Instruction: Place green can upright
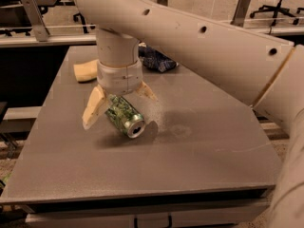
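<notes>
The green can (124, 116) lies tilted on its side on the grey table (204, 151), left of the middle, with its silver end facing the front right. My gripper (120, 110) comes down from above and is open. Its two pale fingers (93, 109) stand spread on either side of the can, one to the left and one behind to the right. The wrist covers the can's upper end. I cannot tell whether the fingers touch the can.
A yellow sponge block (85, 71) lies at the back left of the table. A blue-and-white wrinkly bag (157, 60) lies at the back, partly behind my arm. My large arm (204, 46) spans the upper right. Chairs and rails stand beyond the table.
</notes>
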